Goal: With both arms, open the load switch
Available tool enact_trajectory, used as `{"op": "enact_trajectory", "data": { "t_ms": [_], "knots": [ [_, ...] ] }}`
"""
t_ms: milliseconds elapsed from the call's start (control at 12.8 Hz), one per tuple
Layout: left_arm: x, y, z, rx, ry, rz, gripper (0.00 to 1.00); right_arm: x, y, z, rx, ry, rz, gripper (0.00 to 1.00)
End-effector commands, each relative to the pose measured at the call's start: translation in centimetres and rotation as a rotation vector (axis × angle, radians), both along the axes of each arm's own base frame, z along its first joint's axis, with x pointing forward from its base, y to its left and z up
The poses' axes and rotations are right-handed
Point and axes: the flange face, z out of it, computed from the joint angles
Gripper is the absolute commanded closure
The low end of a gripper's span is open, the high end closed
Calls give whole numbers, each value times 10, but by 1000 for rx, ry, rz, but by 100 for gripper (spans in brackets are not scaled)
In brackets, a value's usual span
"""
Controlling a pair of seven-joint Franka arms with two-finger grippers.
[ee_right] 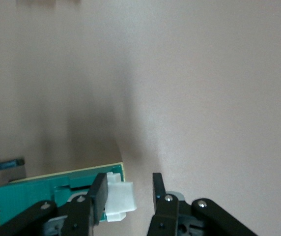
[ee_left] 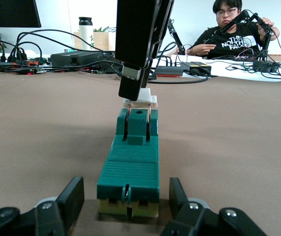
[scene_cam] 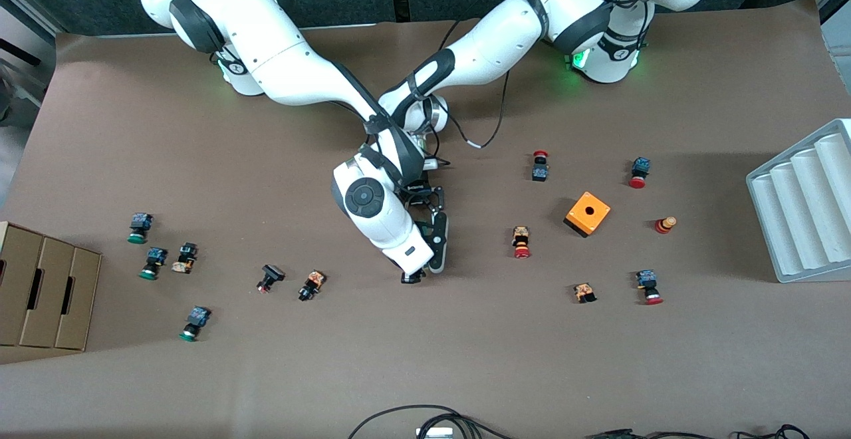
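Observation:
The load switch (ee_left: 129,169), a narrow green block on a pale base, lies flat on the brown table. Its white piece (ee_right: 120,196) is at the end nearer the front camera. My left gripper (ee_left: 128,196) sits low at the other end, open, with a finger on each side of the block and a gap at both. My right gripper (ee_right: 129,189) comes down from above around the white piece. One finger rests against it and the other stands apart. In the front view my right hand (scene_cam: 412,278) hides the switch, with the left gripper (scene_cam: 431,259) beside it.
An orange cube (scene_cam: 588,213) and red-capped push buttons (scene_cam: 522,241) lie toward the left arm's end, by a white ridged tray (scene_cam: 804,206). Green-capped buttons (scene_cam: 153,263) and a cardboard box (scene_cam: 43,292) are at the right arm's end. Cables (scene_cam: 425,419) lie at the nearest edge.

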Motion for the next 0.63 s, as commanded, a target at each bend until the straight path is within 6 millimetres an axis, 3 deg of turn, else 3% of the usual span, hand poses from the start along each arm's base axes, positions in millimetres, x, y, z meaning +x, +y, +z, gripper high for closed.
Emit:
{"op": "enact_trajectory", "data": {
  "t_ms": [0, 547],
  "knots": [
    [-5, 1, -10, -1, -14, 2, 22, 4, -3, -2, 9, -23, -1, 56],
    [-5, 1, -10, 2, -14, 1, 21, 4, -5, -7, 5, -18, -3, 52]
  ]
}}
